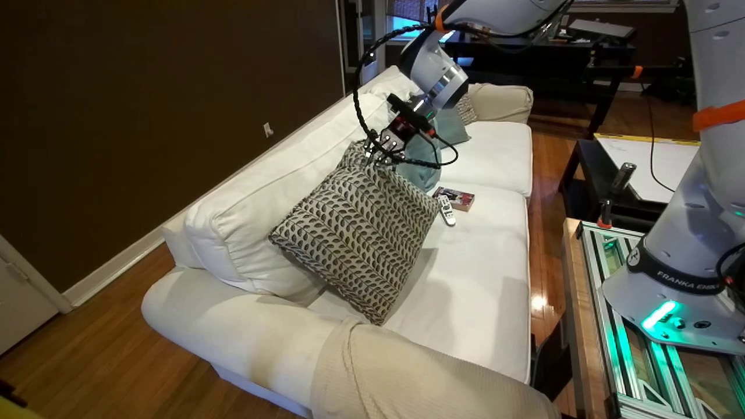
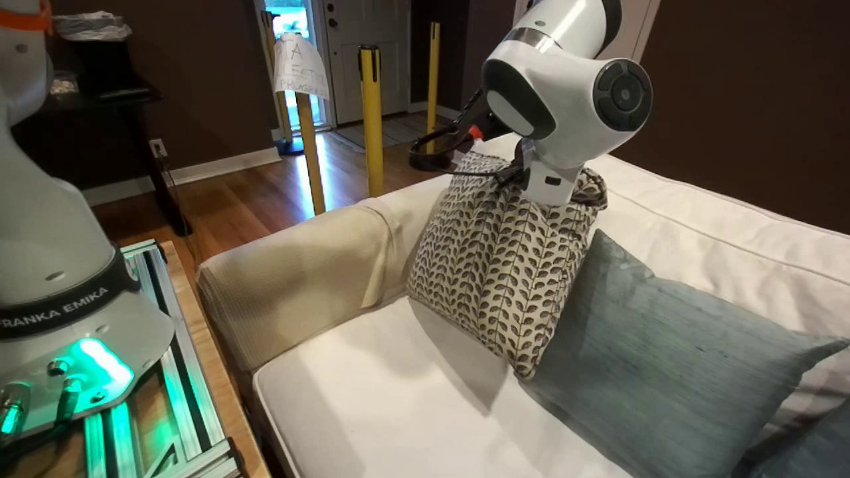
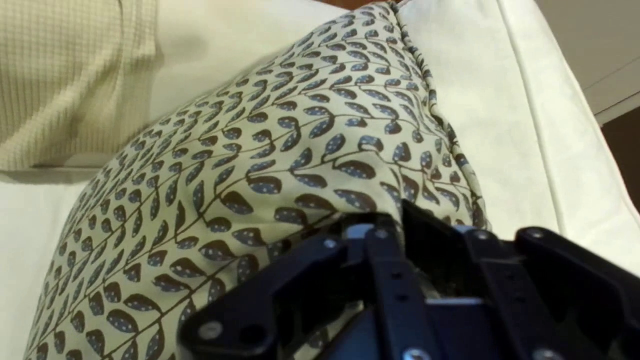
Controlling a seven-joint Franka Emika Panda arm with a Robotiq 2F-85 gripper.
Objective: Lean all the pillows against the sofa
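The black-and-cream patterned pillow [image 1: 364, 227] stands tilted over the near end of the white sofa [image 1: 465, 273]. My gripper [image 3: 401, 225] is shut on it close to its upper corner, with cloth bunched between the fingers in the wrist view. Whether the pillow's lower edge rests on the seat I cannot tell. Beside it a light teal pillow [image 2: 671, 372] leans on the sofa back; another teal pillow [image 2: 813, 445] is partly cut off. Farther along, the second teal one [image 1: 451, 128] sits by a patterned pillow [image 1: 465, 109] at the far arm, mostly covered.
A white remote [image 1: 446, 210] and a small box or book [image 1: 460, 199] lie on the seat by the pillow's edge. The near sofa arm carries a beige cover [image 2: 299, 279]. The robot's base stands on a wooden-edged bench [image 1: 573, 291] in front of the sofa.
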